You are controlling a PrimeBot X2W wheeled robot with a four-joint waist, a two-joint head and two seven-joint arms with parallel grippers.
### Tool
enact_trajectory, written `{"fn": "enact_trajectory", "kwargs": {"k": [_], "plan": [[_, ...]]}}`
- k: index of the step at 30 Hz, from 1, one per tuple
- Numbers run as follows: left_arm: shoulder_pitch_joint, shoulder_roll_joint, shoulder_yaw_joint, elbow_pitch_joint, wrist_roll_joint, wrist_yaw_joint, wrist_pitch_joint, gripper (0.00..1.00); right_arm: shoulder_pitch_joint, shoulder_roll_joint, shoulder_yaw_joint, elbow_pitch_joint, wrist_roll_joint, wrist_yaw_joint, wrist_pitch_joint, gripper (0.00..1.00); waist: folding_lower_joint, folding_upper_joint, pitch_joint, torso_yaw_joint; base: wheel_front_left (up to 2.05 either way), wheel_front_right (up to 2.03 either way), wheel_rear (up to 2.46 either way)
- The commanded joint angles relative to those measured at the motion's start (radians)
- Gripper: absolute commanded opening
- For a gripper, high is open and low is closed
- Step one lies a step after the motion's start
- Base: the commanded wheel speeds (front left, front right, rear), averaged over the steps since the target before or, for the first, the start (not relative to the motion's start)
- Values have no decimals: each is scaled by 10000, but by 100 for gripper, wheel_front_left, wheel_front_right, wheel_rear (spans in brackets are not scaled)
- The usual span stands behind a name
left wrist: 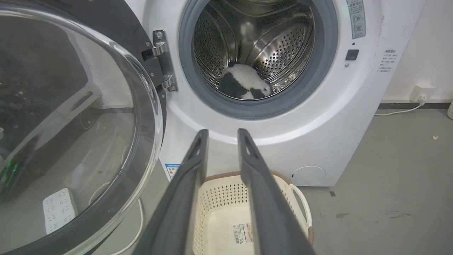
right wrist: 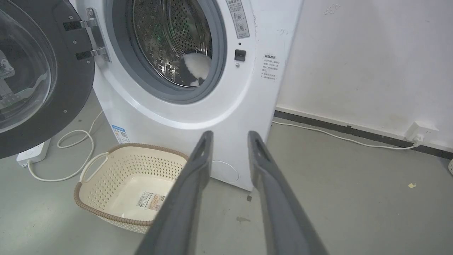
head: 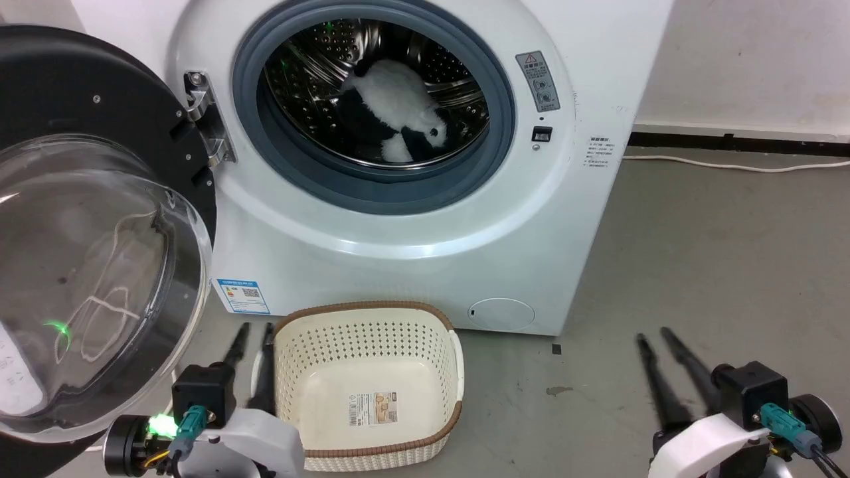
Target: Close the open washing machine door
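The washing machine door (head: 86,265) stands swung wide open at the left, hung on a metal hinge (head: 206,119); its black rim and bulging glass bowl face me. The same door (left wrist: 70,134) fills the left of the left wrist view, and the door (right wrist: 39,74) shows again at the upper left of the right wrist view. A black-and-white plush toy (head: 398,113) lies inside the steel drum. My left gripper (head: 254,330) hovers low, just right of the door's lower edge, open and empty. My right gripper (head: 654,335) hangs over the floor at the lower right, open and empty.
A cream perforated basket (head: 451,362) with a brown rim sits on the floor in front of the machine, beside my left gripper. A white power strip (right wrist: 30,154) and cables lie under the door. A wall socket (right wrist: 421,131) and cord run along the right wall.
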Motion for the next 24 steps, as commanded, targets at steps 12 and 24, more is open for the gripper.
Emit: {"fn": "enact_trajectory", "kwargs": {"k": [12,24], "plan": [[-5,50,-324,-28,36,50,-302,100,63,4,-96,44,191,1,-302,100,0,0,-19,78,0,0,0],[63,178,-608,-29,19,91,-554,100,175,7,-18,52,336,2,-553,100,0,0,-119,549,0,0,0]]}}
